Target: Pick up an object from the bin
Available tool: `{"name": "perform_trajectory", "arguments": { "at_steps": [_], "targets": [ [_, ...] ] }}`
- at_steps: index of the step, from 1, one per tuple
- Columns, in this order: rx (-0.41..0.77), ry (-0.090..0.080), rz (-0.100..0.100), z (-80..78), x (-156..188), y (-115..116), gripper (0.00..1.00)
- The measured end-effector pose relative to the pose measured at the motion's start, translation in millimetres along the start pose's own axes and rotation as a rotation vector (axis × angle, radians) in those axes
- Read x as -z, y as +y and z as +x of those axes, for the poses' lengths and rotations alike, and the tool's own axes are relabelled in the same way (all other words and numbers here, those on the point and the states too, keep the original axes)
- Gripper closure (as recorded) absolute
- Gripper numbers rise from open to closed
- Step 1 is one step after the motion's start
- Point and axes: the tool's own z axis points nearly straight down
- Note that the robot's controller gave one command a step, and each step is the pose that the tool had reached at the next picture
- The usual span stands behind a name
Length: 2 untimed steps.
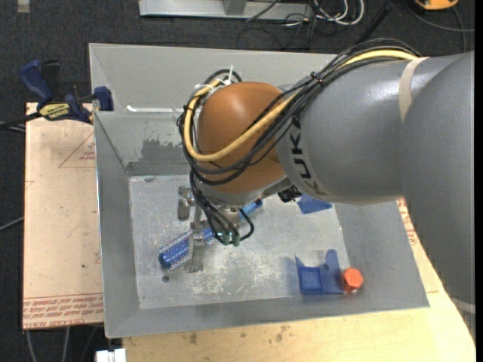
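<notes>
Near wall, right side: blue blocky piece (313, 277), small orange piece (352, 279) touching its right side. Left of centre on the bin (113, 225) floor: blue studded brush-like bar (175, 254), lying tilted, its upper-right end right at the gripper (195, 238). Gripper sits low over that end. Can't tell if the pincer is apart or together, cables block it. Further back: flat blue piece (315, 205) half under the arm, orange wrist cover (238, 130) above.

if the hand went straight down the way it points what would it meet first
Likely the blue studded piece right under the hand, lower left of the bin; depth is unclear.
</notes>
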Motion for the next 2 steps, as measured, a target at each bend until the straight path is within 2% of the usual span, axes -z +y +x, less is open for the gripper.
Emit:
{"name": "perform_trajectory", "arguments": {
  "at_steps": [1,2],
  "targets": [
    [0.256,-0.003,0.001,-34.6,-116.9,-41.6,0.0],
    [0.253,-0.005,-0.001,-35.1,-116.5,-41.0,0.0]
  ]
}}
